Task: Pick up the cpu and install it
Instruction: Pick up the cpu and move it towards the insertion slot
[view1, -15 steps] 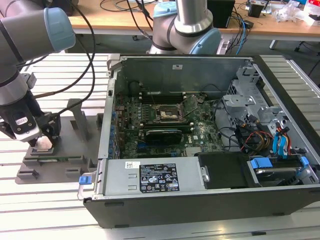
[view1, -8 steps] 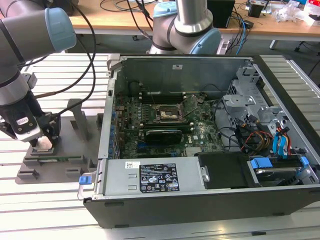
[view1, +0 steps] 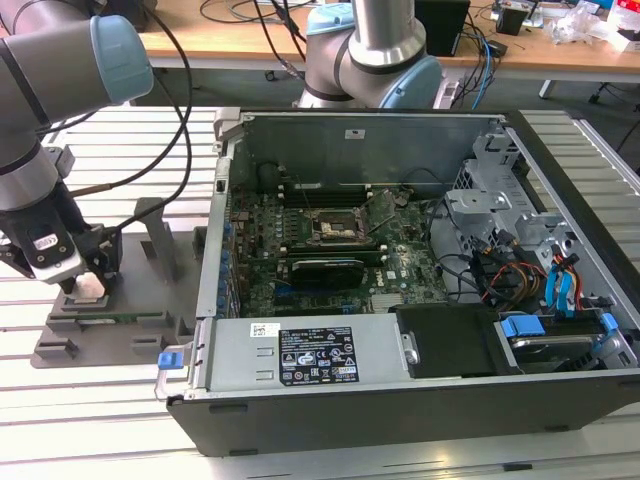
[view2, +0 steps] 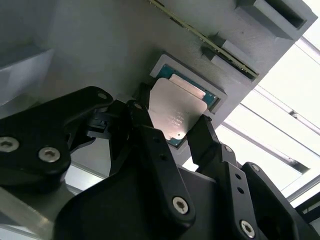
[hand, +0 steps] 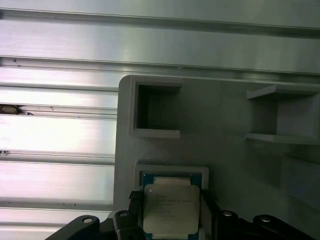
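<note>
The cpu (view2: 176, 111) (hand: 170, 210), a flat square chip with a pale silver top and a green rim, lies in a shallow square recess of the grey fixture plate (view1: 120, 322) (hand: 220, 115). My gripper (view1: 88, 288) (view2: 172, 121) (hand: 170, 201) is down over that recess at the exterior view's left. Its black fingers (view2: 150, 137) stand against two opposite edges of the chip, shut on it. The black socket frame (view1: 335, 228) sits on the green motherboard inside the open computer case, far from the gripper.
The open computer case (view1: 400, 400) takes up the middle and the exterior view's right, with cables and drive bays inside. Upright posts (view1: 160, 235) rise from the fixture plate beside the gripper. A slatted aluminium table (view1: 90, 430) lies underneath. A second arm base (view1: 375, 60) stands behind the case.
</note>
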